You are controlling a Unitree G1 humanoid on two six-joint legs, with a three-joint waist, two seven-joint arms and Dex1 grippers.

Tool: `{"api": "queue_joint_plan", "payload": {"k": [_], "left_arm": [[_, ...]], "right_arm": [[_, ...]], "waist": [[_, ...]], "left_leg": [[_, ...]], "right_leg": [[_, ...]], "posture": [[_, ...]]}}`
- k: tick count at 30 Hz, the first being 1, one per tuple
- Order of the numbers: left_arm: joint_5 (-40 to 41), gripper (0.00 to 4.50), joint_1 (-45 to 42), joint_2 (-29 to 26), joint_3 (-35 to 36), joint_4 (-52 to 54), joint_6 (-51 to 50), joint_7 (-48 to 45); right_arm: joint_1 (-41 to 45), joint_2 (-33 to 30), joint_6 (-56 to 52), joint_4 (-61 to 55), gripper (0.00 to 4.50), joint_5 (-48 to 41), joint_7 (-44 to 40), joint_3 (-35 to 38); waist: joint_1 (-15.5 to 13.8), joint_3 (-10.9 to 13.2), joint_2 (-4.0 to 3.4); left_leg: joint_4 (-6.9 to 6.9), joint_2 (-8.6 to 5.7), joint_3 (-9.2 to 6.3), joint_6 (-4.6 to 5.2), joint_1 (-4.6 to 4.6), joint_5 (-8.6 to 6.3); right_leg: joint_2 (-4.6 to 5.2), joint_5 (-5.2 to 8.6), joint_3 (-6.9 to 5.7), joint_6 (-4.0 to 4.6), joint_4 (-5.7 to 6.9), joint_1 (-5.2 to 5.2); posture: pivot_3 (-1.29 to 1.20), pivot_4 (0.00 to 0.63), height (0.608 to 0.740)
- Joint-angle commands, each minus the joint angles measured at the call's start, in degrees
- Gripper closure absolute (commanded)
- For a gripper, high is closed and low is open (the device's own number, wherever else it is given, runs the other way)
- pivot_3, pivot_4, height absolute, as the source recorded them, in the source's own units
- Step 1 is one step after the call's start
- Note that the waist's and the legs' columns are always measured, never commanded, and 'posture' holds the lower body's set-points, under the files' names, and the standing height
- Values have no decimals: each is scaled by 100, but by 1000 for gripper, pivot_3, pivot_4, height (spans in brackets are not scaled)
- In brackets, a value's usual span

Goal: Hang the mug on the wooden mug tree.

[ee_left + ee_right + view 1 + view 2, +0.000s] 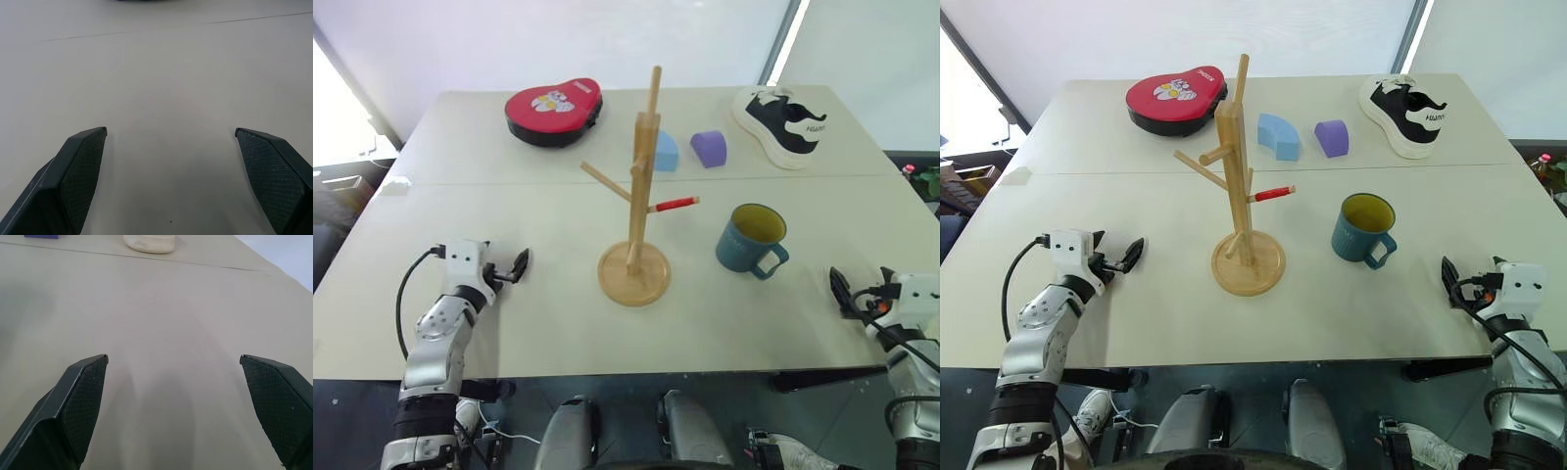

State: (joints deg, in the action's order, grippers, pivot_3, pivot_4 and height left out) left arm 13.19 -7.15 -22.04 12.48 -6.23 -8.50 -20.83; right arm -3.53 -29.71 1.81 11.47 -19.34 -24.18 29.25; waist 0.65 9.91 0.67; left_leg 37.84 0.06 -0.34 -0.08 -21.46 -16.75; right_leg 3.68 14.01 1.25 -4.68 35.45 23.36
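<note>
The teal-blue mug (752, 238) with a yellow-green inside stands upright on the table, right of centre, its handle turned toward the front right. The wooden mug tree (641, 196) stands mid-table on its round disc base (633, 275); one of its angled pegs is red-tipped and points toward the mug. My left gripper (516, 266) rests low over the front left of the table, open, with only bare tabletop between its fingers (85, 169). My right gripper (842, 291) sits near the front right edge, a short way right of the mug, open and empty (173, 357).
At the back of the table lie a red and black pad (553, 110), a light blue block (664, 152), a purple block (709, 148) and a black and white shoe (785, 124). The table's front edge (626, 370) runs just below both grippers.
</note>
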Motion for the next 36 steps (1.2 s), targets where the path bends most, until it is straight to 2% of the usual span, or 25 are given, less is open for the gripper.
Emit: {"api": "queue_joint_plan", "payload": {"k": [1,10,17,24,30,36], "left_arm": [[7,0,-35,-36,95,16,1,42],[74,0,94,-79,42,240,-199,-85],[300,0,488,-304,-464,760,61,-1356],[659,0,856,-506,-1196,1574,474,-2879],[1118,0,981,-667,-1718,2165,294,-3807],[1024,0,863,-742,-1975,2321,310,-3968]], "right_arm": [[57,43,66,-163,26,-7,51,-4],[-158,149,-112,-698,26,-34,165,-71],[-1005,215,-413,-1767,26,-535,-236,-9],[-1744,394,-743,-2848,26,-794,-698,-519],[-1666,702,-509,-2955,26,-165,-382,-1087],[-1239,1049,-274,-2640,26,177,161,-1109]], "waist": [[-2,0,0],[-2,-2,-3],[-5,-3,-5],[-4,-4,-6],[1,-5,-11],[-3,-5,-15]], "left_leg": [[0,0,0,0,0,0],[0,1,0,0,-1,0],[-18,2,0,-1,-3,0],[-56,6,1,-2,-2,-1],[-65,11,5,-2,-6,0],[-65,10,6,-2,-7,0]], "right_leg": [[0,0,0,0,0,0],[2,0,2,0,-1,0],[10,2,3,3,-14,3],[17,5,4,8,-30,14],[17,9,2,15,-32,24],[17,9,1,15,-33,24]], "posture": [[0,150,735],[0,150,735],[0,150,735],[0,150,735],[0,150,735],[0,150,735]]}}
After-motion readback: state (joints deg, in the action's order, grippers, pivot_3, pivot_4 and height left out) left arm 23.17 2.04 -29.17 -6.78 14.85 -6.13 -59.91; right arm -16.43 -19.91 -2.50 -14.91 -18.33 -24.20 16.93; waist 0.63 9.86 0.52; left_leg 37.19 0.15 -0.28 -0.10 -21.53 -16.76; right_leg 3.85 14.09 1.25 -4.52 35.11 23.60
